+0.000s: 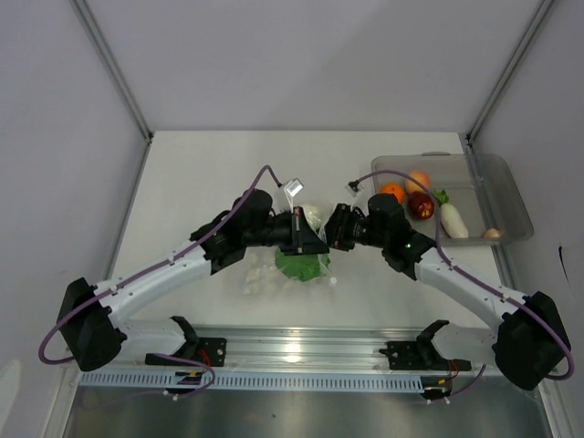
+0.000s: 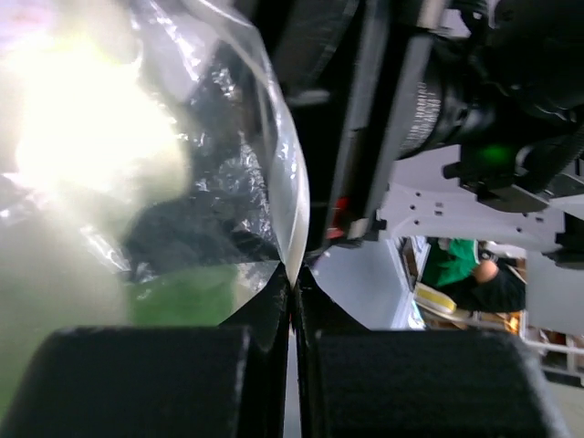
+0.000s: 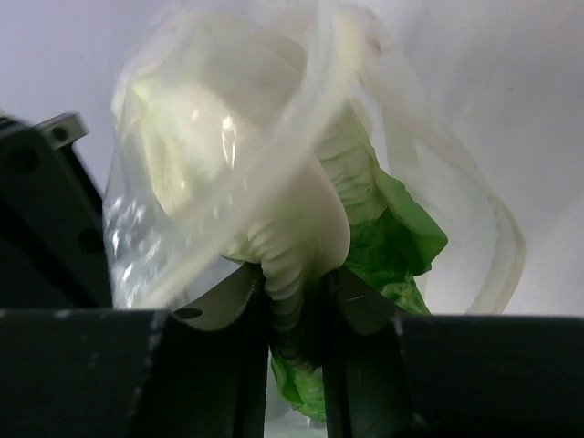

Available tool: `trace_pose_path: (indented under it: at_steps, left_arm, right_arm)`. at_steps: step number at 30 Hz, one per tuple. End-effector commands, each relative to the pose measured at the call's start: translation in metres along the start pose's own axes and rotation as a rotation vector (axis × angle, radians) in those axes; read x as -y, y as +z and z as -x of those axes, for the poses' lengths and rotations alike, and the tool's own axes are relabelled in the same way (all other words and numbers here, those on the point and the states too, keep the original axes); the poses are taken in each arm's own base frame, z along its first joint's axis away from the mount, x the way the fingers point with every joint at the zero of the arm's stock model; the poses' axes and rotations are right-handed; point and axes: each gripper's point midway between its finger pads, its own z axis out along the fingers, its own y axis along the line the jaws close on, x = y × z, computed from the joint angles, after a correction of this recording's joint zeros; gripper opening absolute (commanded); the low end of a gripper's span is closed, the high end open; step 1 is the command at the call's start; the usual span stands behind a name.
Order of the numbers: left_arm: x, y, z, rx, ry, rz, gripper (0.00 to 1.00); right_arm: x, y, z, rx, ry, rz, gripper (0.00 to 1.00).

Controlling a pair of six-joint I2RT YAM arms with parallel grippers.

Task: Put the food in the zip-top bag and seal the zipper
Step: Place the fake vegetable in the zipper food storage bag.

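The clear zip-top bag (image 1: 265, 276) lies at the table's middle, with one edge lifted. My left gripper (image 1: 306, 241) is shut on that edge (image 2: 294, 274), and the crinkly film (image 2: 265, 137) rises above the fingers. My right gripper (image 1: 330, 230) faces it, slightly open around the pale ribbed stalk of the green leafy cabbage (image 3: 297, 274). The cabbage (image 1: 301, 265) sits at the bag's mouth, and film (image 3: 228, 119) drapes over its white head. The zipper strip cannot be made out. An orange (image 1: 392, 192), a peach fruit (image 1: 418, 180), a dark red fruit (image 1: 421, 206), a white radish (image 1: 453, 221) and a beige piece (image 1: 493, 234) lie in the tray.
The rigid clear tray (image 1: 506, 196) stands at the right, close behind my right arm. White walls with metal posts close in the table at the back and on both sides. A metal rail runs along the near edge.
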Motion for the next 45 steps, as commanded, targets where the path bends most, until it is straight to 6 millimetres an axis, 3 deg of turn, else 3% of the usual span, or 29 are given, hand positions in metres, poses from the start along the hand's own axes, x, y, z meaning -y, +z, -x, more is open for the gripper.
trace_pose_path:
  at_steps: [1,4,6,10,17,18,26,31,35,38,41,45]
  left_arm:
    - [0.024,0.005,0.013,0.023,-0.024,-0.112,0.01]
    - [0.019,0.003,0.013,0.032,-0.022,-0.096,0.01]
    - [0.019,0.0,0.013,0.041,-0.021,-0.095,0.01]
    - [0.012,-0.004,0.013,0.053,-0.031,-0.084,0.01]
    - [0.001,-0.005,0.013,0.062,-0.035,-0.065,0.01]
    - [-0.001,-0.005,0.014,0.063,-0.036,-0.061,0.01]
    - [-0.019,0.001,0.011,0.051,-0.035,-0.02,0.01]
    - [-0.031,0.007,0.005,0.027,-0.013,0.011,0.01]
    - [-0.051,0.01,-0.004,-0.012,0.014,0.075,0.0]
    - [-0.059,0.01,-0.011,-0.035,0.006,0.097,0.01]
    - [-0.062,0.01,-0.014,-0.038,0.004,0.096,0.01]
    - [-0.051,0.007,-0.012,-0.037,0.02,0.063,0.0]
  right_arm:
    - [-0.026,0.015,0.001,-0.006,-0.053,0.034,0.24]
    - [-0.012,0.017,-0.008,-0.053,-0.074,-0.082,0.33]
    - [-0.011,0.013,-0.004,-0.039,-0.086,-0.123,0.48]
    - [0.001,0.001,-0.01,-0.075,-0.094,-0.201,0.59]
    - [-0.01,-0.019,-0.01,-0.133,-0.115,-0.252,0.68]
    - [-0.013,-0.024,-0.01,-0.145,-0.11,-0.267,0.75]
    - [-0.018,-0.054,-0.002,-0.103,-0.117,-0.318,0.74]
    - [-0.011,-0.065,0.001,-0.081,-0.147,-0.356,0.67]
    - [0.004,-0.066,-0.001,-0.094,-0.153,-0.396,0.53]
    - [0.004,-0.063,-0.002,-0.091,-0.143,-0.377,0.53]
    - [-0.012,-0.064,0.005,-0.052,-0.157,-0.313,0.54]
    - [-0.019,-0.069,0.019,0.005,-0.17,-0.289,0.62]
